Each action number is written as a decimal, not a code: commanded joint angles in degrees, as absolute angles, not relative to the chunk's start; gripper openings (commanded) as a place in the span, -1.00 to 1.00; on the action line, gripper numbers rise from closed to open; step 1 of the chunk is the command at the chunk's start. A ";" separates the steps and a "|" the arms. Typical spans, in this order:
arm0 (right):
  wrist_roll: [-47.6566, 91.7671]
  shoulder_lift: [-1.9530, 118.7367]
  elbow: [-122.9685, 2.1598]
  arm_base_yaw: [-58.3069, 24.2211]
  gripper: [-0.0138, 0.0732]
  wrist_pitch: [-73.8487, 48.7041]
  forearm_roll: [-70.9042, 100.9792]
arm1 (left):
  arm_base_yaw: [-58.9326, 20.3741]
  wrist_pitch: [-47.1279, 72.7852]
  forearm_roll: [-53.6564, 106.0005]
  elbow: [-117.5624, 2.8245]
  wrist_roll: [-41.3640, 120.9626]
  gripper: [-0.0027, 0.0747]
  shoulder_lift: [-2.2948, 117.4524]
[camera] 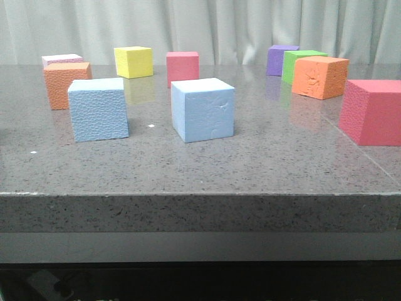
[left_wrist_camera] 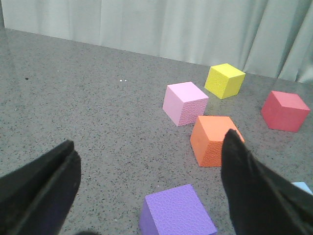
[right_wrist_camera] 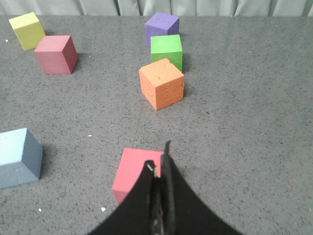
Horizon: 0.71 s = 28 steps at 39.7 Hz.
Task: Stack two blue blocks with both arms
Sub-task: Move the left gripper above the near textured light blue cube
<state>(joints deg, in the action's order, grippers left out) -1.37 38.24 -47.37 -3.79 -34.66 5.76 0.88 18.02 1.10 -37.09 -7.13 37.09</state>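
Two sky-blue blocks stand apart on the table in the front view: a pebbled one (camera: 98, 110) on the left and a smoother one (camera: 202, 110) in the middle. Neither gripper shows there. My left gripper (left_wrist_camera: 149, 142) is open and empty above the table, and only a blue block's corner (left_wrist_camera: 303, 187) peeks in at the edge of the left wrist view. My right gripper (right_wrist_camera: 159, 162) is shut on nothing, over a pink-red cube (right_wrist_camera: 137, 169). A blue block (right_wrist_camera: 17, 156) sits well off to its side.
A purple cube (left_wrist_camera: 176, 213) lies between the left fingers' spread, with orange (left_wrist_camera: 212, 142), pink (left_wrist_camera: 185, 104), yellow (left_wrist_camera: 225, 81) and red (left_wrist_camera: 285, 111) cubes beyond. Orange (right_wrist_camera: 161, 83), green (right_wrist_camera: 166, 49) and purple (right_wrist_camera: 162, 27) cubes stand ahead of the right gripper. The table's front edge (camera: 200, 195) is near.
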 commanded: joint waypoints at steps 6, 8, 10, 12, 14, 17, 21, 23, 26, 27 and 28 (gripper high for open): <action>-1.02 23.35 -32.57 -3.48 -0.84 -22.40 4.90 | 1.00 13.44 1.21 -39.21 -7.35 0.53 36.95; -1.02 20.08 -29.66 -3.48 -0.84 -22.21 4.90 | 1.00 13.44 1.21 -39.21 -7.35 0.53 36.95; -1.02 17.67 -27.56 -3.48 -0.84 -22.22 4.90 | 1.00 13.44 1.21 -39.21 -7.35 0.53 36.95; -1.02 15.38 -25.55 -3.48 -0.84 -22.04 4.90 | 1.00 13.44 1.21 -39.21 -7.35 0.53 36.95; -1.02 14.18 -24.50 -3.48 -0.84 -21.81 4.90 | 1.00 13.44 1.21 -39.21 -7.35 0.53 36.95; -1.02 13.83 -23.87 -3.48 -0.84 -21.45 4.90 | 1.00 12.99 1.21 -39.21 -7.35 0.53 36.95; -1.02 13.83 -23.87 -3.48 -0.84 -20.66 4.90 | 1.00 12.75 1.64 -39.21 -7.35 0.53 37.08; -1.02 13.83 -23.87 -3.48 -0.84 -20.29 4.90 | 1.00 12.75 1.64 -39.21 -7.35 0.53 37.21; -1.02 13.83 -23.87 -3.48 -0.84 -20.22 4.90 | 1.00 11.91 1.64 -39.21 -7.35 0.53 37.69; -1.02 13.83 -23.87 -3.48 -0.84 -20.22 4.90 | 0.87 11.38 1.73 -39.21 -7.35 0.53 37.99; -1.02 13.83 -23.87 -3.48 -0.84 -20.22 4.90 | 0.73 11.09 1.87 -39.21 -7.35 0.53 38.27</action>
